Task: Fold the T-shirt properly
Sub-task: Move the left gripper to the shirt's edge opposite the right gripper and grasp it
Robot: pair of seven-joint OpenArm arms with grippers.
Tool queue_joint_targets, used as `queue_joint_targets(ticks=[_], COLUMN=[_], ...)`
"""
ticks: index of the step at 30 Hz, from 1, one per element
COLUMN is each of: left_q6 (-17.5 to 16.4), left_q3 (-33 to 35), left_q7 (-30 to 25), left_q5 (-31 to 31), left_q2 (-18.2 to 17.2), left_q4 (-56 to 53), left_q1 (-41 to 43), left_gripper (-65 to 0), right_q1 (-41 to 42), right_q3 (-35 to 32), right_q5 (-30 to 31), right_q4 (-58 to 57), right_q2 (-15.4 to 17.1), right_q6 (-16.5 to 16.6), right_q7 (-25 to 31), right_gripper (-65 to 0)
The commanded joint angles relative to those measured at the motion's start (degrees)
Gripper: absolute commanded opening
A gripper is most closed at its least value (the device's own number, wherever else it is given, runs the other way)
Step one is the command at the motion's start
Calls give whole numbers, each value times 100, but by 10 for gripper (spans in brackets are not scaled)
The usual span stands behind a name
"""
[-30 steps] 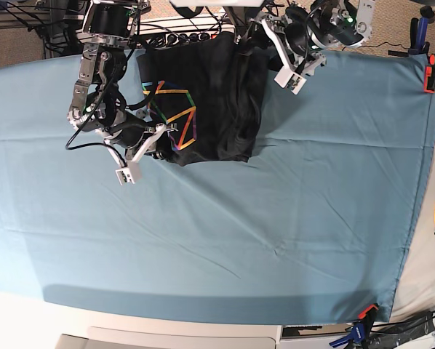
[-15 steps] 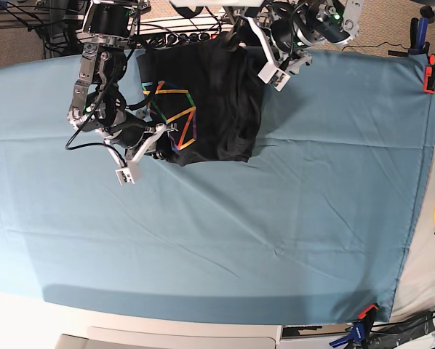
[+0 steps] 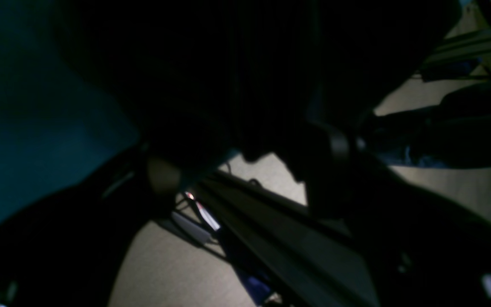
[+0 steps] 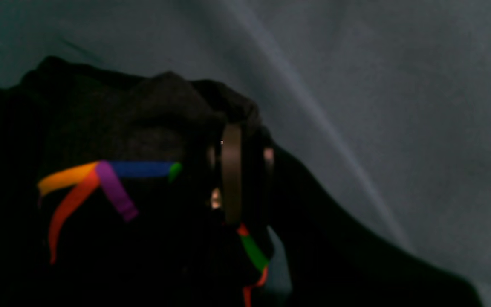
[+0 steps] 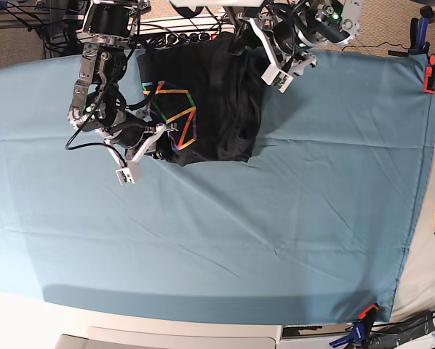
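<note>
My right gripper (image 4: 239, 170) is pinched on the near edge of the black T-shirt (image 5: 217, 102) lying at the far side of the blue cloth (image 5: 276, 218), and my left gripper (image 5: 265, 51), by the shirt's far corner, looks spread apart, though its view is dark.

A creased blue table cloth (image 5: 239, 218) (clamped at its corners) covers the table.
</note>
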Motion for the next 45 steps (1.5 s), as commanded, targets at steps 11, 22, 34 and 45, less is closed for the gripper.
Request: queue_joint_targets(ticks=[11,22,34,45], left_q6=[-26,-26,-26,-26], left_q3=[4,7,472,601], left_q7=[-192,-186,-144,-190], left_q5=[-127,-258,-179,81], left_q2=[98,98,98,96], left_q4=[-140,-367,-367,-367], left_q1=[-46,-109,-111,-269], left_gripper=[-236,-244,-378,-650], right_q1=[94,96,94,94], right_q3=[9,9,9,9], right_q5=[52,50,50,48], right_q4=[90,90,90,90], right_q2=[31,31,31,31], right_q6=[33,33,31,33], right_q7=[127,133,131,129], right_gripper=[-650,-650,-650,-650])
